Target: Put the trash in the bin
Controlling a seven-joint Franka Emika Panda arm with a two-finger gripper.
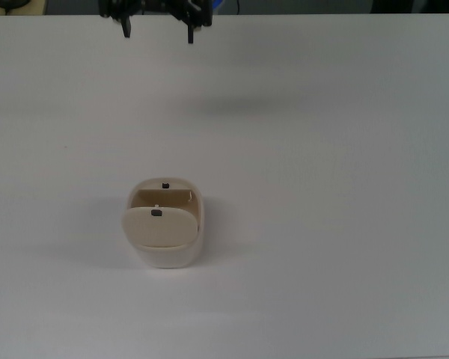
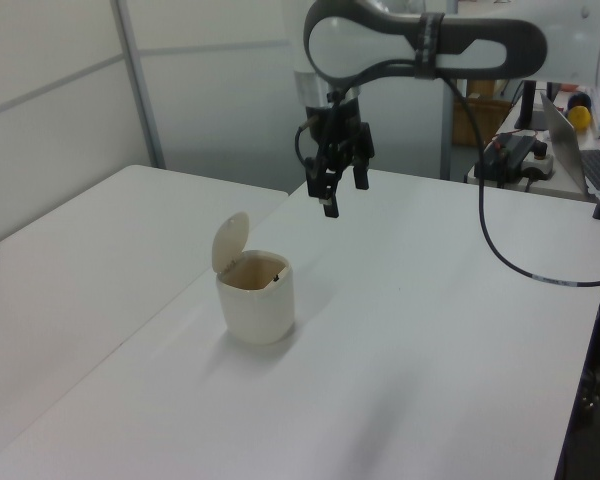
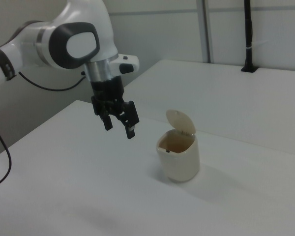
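Bin sitting alone on the white table, lid flipped up, gripper hanging in the air well away from it with its fingers spread and nothing between them.

In the top view the gripper pokes in at about 12 o'clock from the bin, nothing in between, just bare matte tabletop. The bin is smooth beige plastic with rounded corners and small dark marks on the lid and rim; its flap stands upright over the open mouth. The trash isn't visible in any view, can't tell if it's inside. A black cable loops down from the arm in the left view, and grey wall panels stand behind the table.
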